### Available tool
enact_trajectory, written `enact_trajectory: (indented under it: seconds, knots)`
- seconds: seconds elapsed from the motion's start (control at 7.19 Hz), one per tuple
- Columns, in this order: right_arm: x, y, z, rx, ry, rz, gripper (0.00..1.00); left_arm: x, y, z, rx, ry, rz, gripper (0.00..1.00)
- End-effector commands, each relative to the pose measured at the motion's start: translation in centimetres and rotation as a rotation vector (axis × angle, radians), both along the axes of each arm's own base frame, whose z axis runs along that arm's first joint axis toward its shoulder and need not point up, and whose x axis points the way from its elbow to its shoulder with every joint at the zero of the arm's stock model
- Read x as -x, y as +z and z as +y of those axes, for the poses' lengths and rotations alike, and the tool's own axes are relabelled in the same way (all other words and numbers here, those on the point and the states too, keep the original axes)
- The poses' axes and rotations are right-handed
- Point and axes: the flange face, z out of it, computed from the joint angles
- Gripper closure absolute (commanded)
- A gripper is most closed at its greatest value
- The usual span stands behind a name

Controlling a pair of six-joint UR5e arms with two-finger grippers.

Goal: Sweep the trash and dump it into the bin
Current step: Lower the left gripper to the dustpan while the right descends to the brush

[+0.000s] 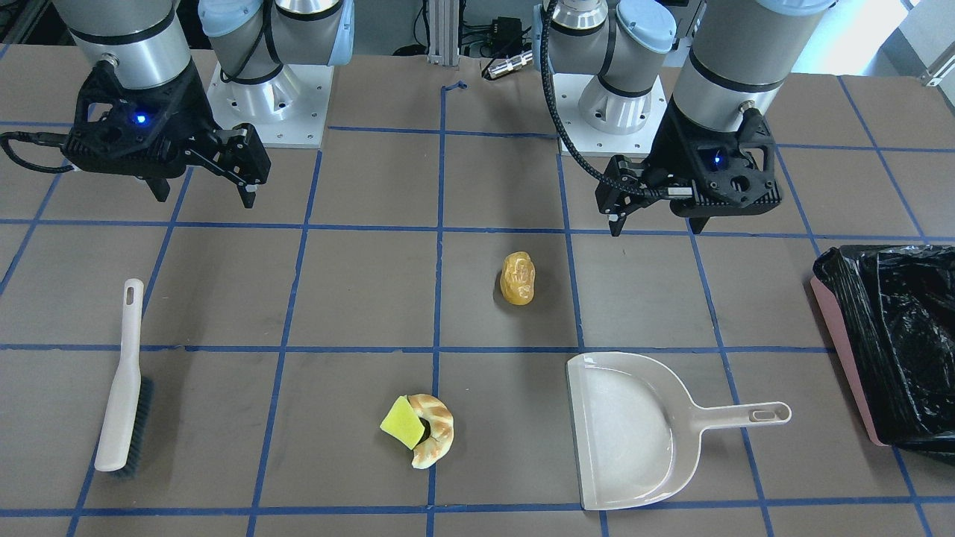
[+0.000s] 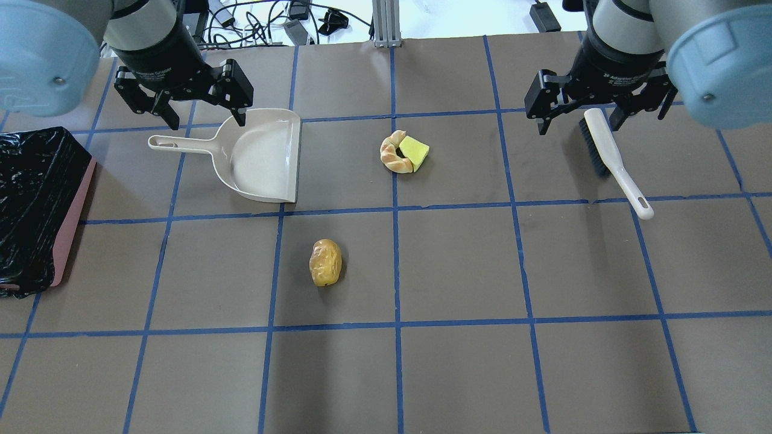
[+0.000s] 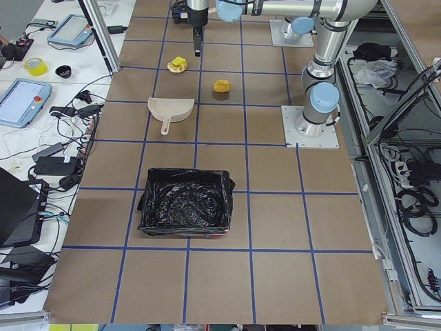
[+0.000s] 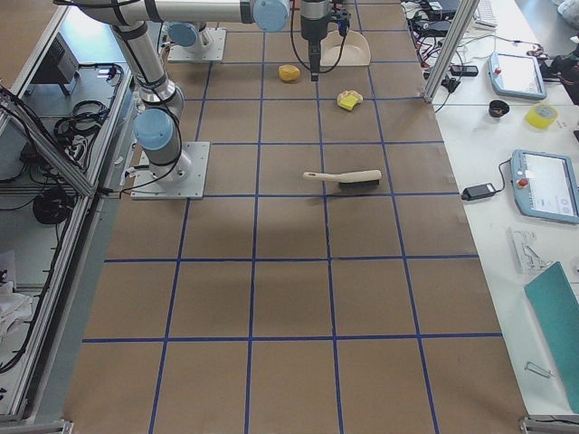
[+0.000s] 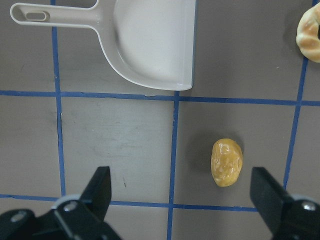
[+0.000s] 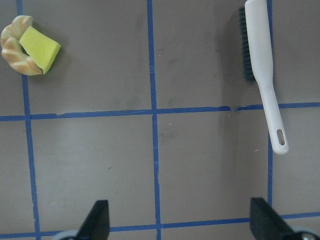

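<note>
The yellow-green sponge wedge (image 1: 403, 423) leans on the tan croissant (image 1: 439, 434) near mid-table; both show in the overhead view, sponge (image 2: 415, 152) and croissant (image 2: 390, 154). The amber pastry (image 1: 518, 279) lies alone and shows in the left wrist view (image 5: 226, 162). The pink bin with its black bag (image 1: 891, 343) stands at the table's left end (image 2: 36, 199). My left gripper (image 2: 208, 120) hangs open and empty above bare table near the beige dustpan (image 2: 265, 157). My right gripper (image 2: 579, 126) hangs open and empty above bare table near the beige brush (image 2: 609, 150).
The dustpan (image 1: 634, 432) lies flat, its handle toward the bin. The brush (image 1: 123, 388) lies on its side at the right end. Blue tape lines grid the brown table. Both arm bases (image 1: 268, 97) are bolted at the robot's edge.
</note>
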Motion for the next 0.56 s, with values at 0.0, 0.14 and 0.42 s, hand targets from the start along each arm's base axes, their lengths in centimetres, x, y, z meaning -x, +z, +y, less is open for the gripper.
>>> enact_trajectory:
  seconds: [0.0,0.14,0.42]
  knots:
    - [0.0,0.1,0.1,0.000,0.000,0.000,0.00,0.0,-0.2,0.0,-0.004,-0.011,-0.004,0.00]
    - [-0.2,0.1,0.2,-0.002,0.005,-0.005,0.00,-0.1,-0.1,-0.6,0.023,0.007,0.000,0.00]
    - [-0.5,0.0,0.0,0.005,0.016,-0.019,0.00,-0.1,-0.5,-3.0,0.132,0.064,0.014,0.00]
